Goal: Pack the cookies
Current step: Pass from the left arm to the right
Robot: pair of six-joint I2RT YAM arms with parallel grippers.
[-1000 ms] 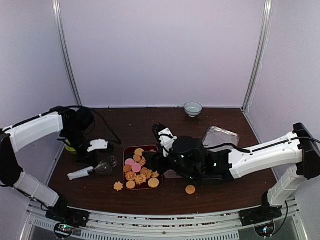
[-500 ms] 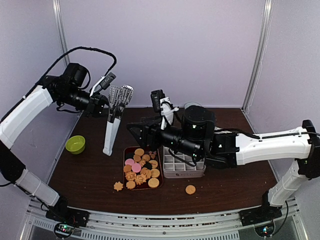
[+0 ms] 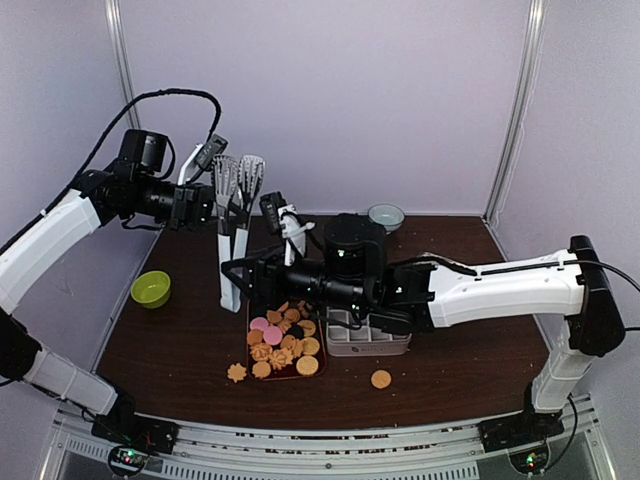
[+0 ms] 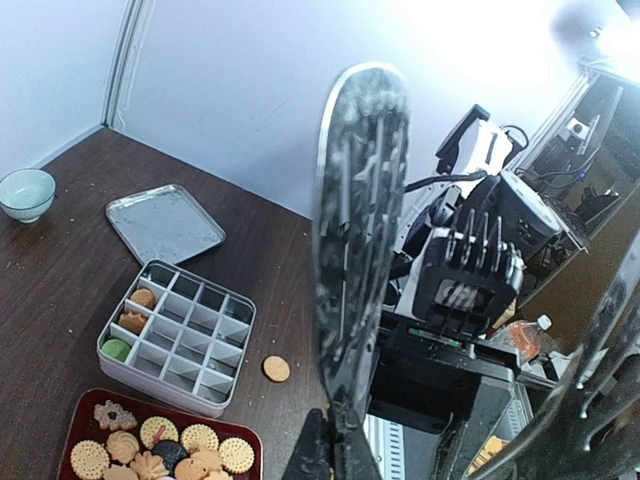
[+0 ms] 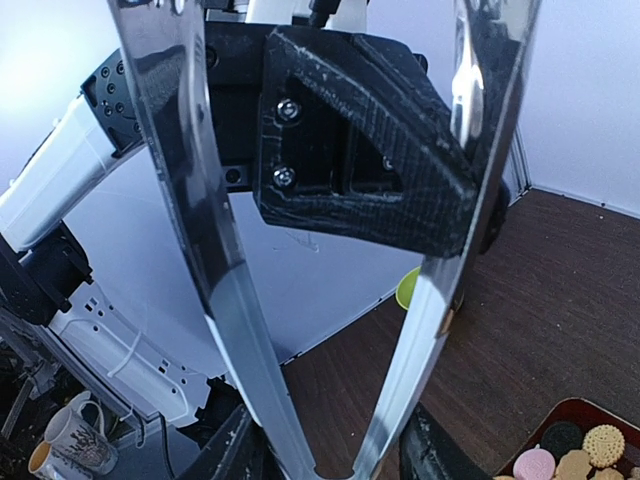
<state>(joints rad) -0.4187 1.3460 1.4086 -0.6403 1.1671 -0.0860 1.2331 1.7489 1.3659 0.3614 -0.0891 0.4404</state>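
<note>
Cookies (image 3: 282, 340) lie heaped on a dark red tray (image 3: 249, 312); in the left wrist view the cookies (image 4: 150, 450) show at the bottom left. Three more sit in the white compartment box (image 3: 368, 335) (image 4: 180, 335). One loose cookie (image 3: 381, 379) (image 4: 276, 369) lies right of the tray, another (image 3: 237, 372) left of it. My left gripper (image 3: 215, 210) (image 4: 335, 440) is shut on metal tongs (image 3: 232, 235) (image 5: 215, 260), held upright with heads up. My right gripper (image 3: 245, 272) (image 5: 330, 450) is open, its fingers flanking the tongs' hinged lower end.
A green bowl (image 3: 151, 288) (image 5: 410, 288) stands at the table's left edge. A pale bowl (image 3: 386, 215) (image 4: 25, 192) sits by the back wall. The box's metal lid (image 4: 163, 222) lies behind the box. My right forearm spans the table above the box.
My left arm has lifted the tongs off the table and holds them upright. My right gripper has swung left to the tongs' lower end, its jaws narrowing.
</note>
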